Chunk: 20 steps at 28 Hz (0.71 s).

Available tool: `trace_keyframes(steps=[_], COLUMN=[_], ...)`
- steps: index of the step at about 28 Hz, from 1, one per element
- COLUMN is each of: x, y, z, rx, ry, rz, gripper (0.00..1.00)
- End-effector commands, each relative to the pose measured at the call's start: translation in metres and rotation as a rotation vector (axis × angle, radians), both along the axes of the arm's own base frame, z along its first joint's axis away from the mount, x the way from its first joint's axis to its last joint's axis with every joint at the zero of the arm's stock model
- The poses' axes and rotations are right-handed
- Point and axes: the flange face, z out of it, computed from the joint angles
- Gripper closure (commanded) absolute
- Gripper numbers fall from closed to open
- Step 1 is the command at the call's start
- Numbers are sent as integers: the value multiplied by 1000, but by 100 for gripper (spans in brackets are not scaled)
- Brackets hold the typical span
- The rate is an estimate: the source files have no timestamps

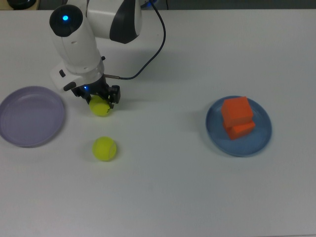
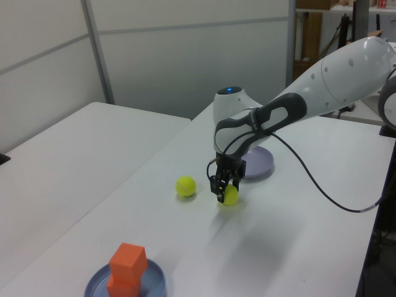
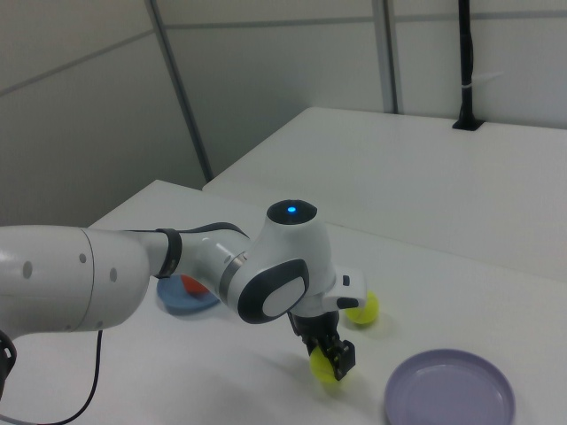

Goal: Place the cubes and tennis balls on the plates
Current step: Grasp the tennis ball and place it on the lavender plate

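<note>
Cubes [image 1: 237,118] done, stacked on blue plate [image 1: 261,140].
My hand [image 1: 98,100] straddles one ball [image 1: 100,107], fingers wide; lavender plate [image 1: 29,116] empty.

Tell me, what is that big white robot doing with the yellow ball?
The robot arm has its gripper down around one tennis ball, with a finger on each side, ready to pick it up. The other tennis ball sits alone on the white table. Both orange cubes are already stacked on the blue plate. The lavender plate next to the robot has nothing on it yet.
</note>
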Motion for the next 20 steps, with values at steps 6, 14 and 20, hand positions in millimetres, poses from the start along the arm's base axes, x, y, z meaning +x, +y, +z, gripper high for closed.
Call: trace_keyframes(steps=[6, 14, 20], x=[8, 39, 58], y=[-66, -140, -147], z=[41, 61, 36], rx=[1, 52, 56], ry=[-83, -173, -167], rz=[-65, -202, -233], gripper=[100, 100, 100])
